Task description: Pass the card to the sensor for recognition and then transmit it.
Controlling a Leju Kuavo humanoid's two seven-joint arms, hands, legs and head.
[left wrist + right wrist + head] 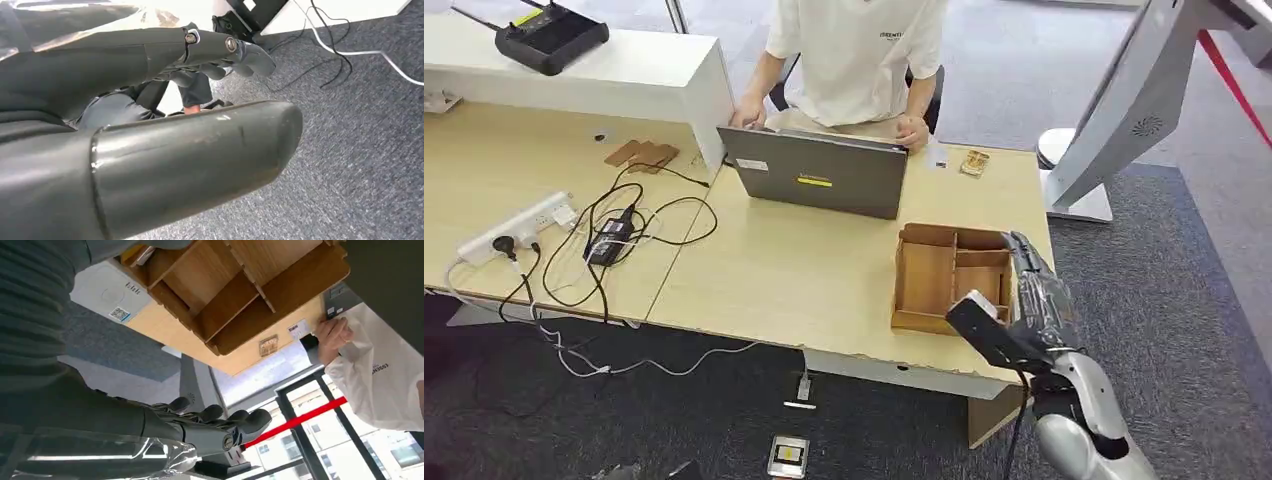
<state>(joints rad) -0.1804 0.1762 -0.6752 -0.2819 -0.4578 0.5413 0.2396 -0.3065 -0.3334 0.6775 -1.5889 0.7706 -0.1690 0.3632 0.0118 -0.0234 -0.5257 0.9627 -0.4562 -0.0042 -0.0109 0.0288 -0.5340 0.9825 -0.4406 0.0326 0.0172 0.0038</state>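
Your right hand (1034,300) sits nearest the lens, raised over the table's front right corner, fingers extended and apart, nothing in them; it hovers beside the wooden tray (924,275), probably staged for a reach. One of the tray's compartments holds something yellow with a white edge in the right wrist view, so the card may be there. A small card-like piece (973,162) lies near the far edge beside a white tag (937,157), close to the person's hand (913,131) at the laptop (816,170); possibly the card, can't confirm. Your left hand (220,52) hangs low over carpet, fingers loosely stretched, holding nothing. Which device is the sensor is unclear.
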